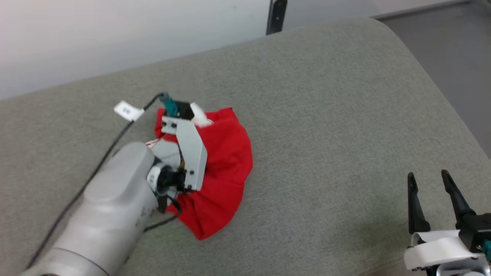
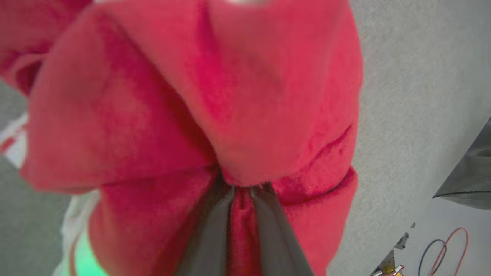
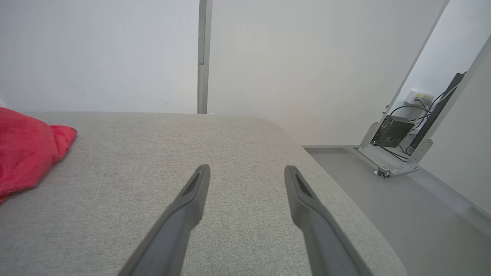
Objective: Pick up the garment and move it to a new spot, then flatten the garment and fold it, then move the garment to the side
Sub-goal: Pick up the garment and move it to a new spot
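The garment (image 1: 226,165), a red jersey with a scrap of white showing at its far side, sits bunched in a heap on the grey cushion (image 1: 326,96), left of the middle and away from every edge. My left gripper (image 2: 241,186) reaches into it from above. Its two dark fingers are drawn close together, pinching a ridge of the red cloth, and folds swell over the tips. My right gripper (image 1: 428,174) hovers over the cushion's near right corner, well apart from the garment, with its fingers spread wide above bare fabric.
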Tool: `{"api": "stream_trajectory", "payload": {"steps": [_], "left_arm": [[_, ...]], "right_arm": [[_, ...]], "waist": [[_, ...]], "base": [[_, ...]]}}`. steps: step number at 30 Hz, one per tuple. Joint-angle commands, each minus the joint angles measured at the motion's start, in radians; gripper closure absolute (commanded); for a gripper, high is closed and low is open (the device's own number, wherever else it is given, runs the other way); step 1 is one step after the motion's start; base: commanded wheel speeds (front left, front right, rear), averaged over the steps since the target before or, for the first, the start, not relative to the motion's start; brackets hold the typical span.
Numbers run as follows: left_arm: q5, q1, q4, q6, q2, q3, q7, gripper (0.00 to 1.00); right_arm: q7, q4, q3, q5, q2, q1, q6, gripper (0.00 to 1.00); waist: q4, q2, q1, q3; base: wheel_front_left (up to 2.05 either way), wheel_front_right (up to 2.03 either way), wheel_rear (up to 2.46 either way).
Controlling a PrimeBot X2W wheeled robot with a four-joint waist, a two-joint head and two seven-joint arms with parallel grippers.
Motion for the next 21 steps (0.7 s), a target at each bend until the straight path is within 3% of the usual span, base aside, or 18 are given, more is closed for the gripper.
{"api": "stream_trajectory", "payload": {"steps": [1,3,6,8,9,15,21], "left_arm": [[-0.007,0.015,0.015,0.003,-0.008,-0.001,-0.004,0.97],[-0.010,0.029,0.054,-0.007,-0.022,-0.014,0.010,0.76],[-0.019,0.024,0.095,-0.022,-0.039,-0.020,0.020,0.55],[-0.014,0.007,0.104,-0.036,-0.043,-0.026,0.021,0.14],[-0.009,-0.005,0.103,-0.043,-0.043,-0.032,0.018,0.00],[-0.031,-0.041,0.084,-0.066,-0.031,-0.026,-0.013,0.00],[-0.059,-0.015,-0.002,-0.075,0.013,0.001,-0.118,0.00]], "right_arm": [[-0.005,0.004,0.009,0.010,0.004,-0.017,-0.001,0.00],[-0.005,0.016,0.022,0.013,0.004,-0.027,-0.001,0.00],[-0.005,0.030,0.033,0.011,0.003,-0.038,-0.001,0.00],[-0.005,0.040,0.037,0.003,0.003,-0.038,-0.001,0.00],[-0.005,0.042,0.037,-0.003,0.003,-0.037,-0.001,0.00],[-0.005,0.056,0.035,-0.030,0.003,-0.005,-0.001,0.00],[-0.003,0.046,0.046,-0.045,0.003,0.025,-0.001,0.00]], "waist": [[-0.026,-0.0001,0.0000,0.027],[-0.025,-0.0001,0.0000,0.025],[-0.015,-0.0001,0.0000,0.007],[0.000,-0.0001,0.0000,-0.012],[0.009,-0.0001,0.0000,-0.023],[0.072,-0.0001,0.0000,-0.104],[0.140,-0.0001,0.0000,-0.172]], "base": [[0.00,0.00,0.00],[0.00,0.00,0.00],[0.00,0.00,0.00],[0.00,0.00,0.00],[0.00,0.00,0.00],[0.00,0.00,0.00],[0.00,0.00,0.00]]}}
